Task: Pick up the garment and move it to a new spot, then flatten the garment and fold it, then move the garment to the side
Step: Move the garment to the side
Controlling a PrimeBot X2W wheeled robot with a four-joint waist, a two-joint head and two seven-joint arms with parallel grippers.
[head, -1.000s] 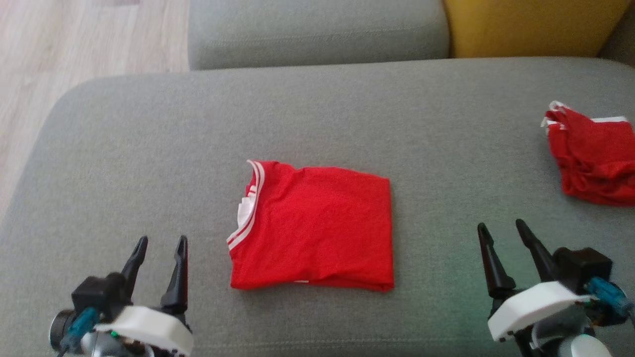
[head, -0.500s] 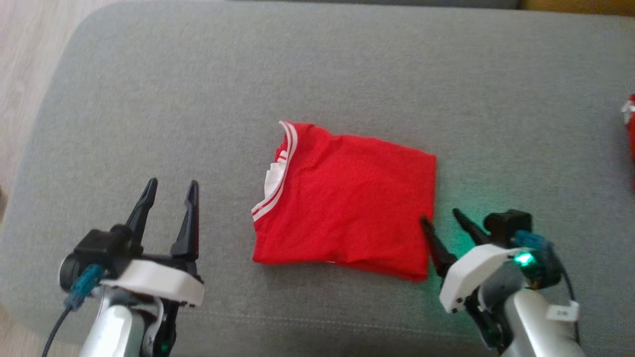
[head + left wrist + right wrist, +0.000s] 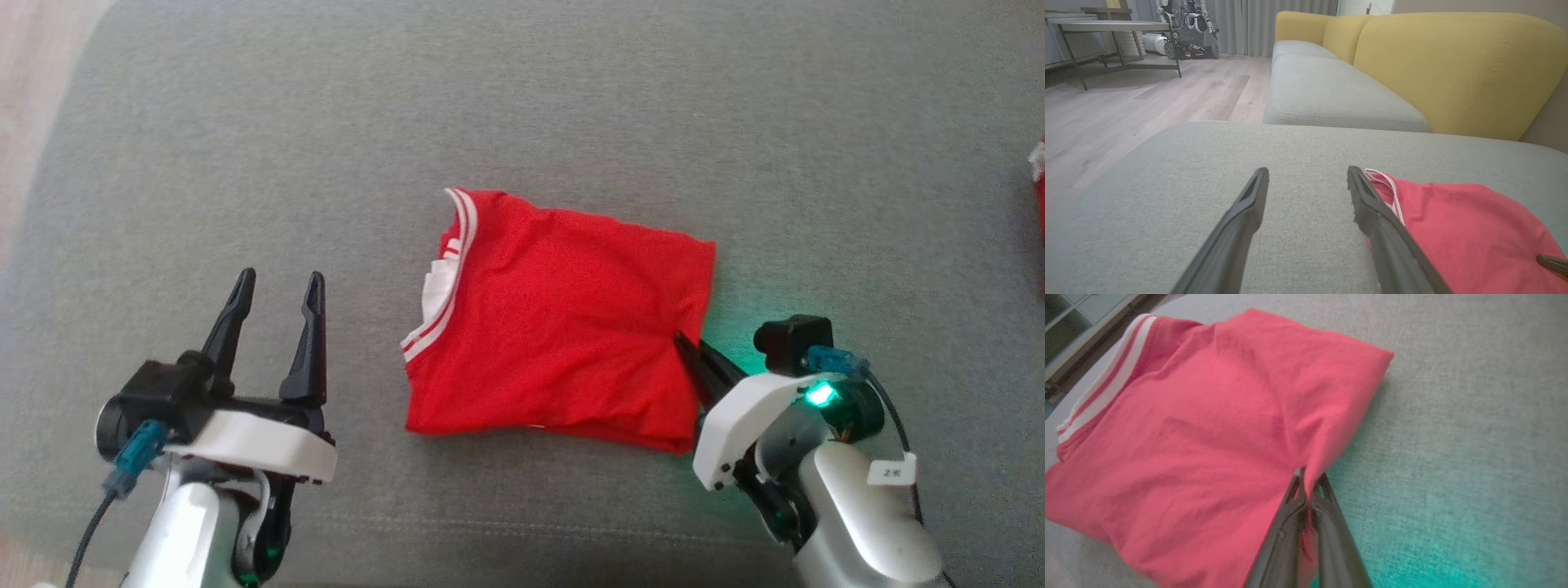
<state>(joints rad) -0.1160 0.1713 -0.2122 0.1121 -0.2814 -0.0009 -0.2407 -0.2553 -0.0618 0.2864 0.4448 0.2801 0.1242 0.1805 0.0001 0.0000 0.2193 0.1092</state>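
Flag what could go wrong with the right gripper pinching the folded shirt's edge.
1. The right gripper pinches the folded red shirt at one edge only; dragging it may pull the fold open.
2. The left gripper is open, clear of the collar side, so that end probably trails unsupported.

A living room: a long sofa (image 3: 1306,45) with grey seat cushions (image 3: 1331,98) and yellow backrests (image 3: 1453,69), a folded red shirt (image 3: 563,327) on it, pale wood-plank floor (image 3: 1126,110), grey curtains (image 3: 1261,24), a metal-legged table (image 3: 1110,27). Another wheeled robot (image 3: 1188,30) by the curtains suggests a test home.
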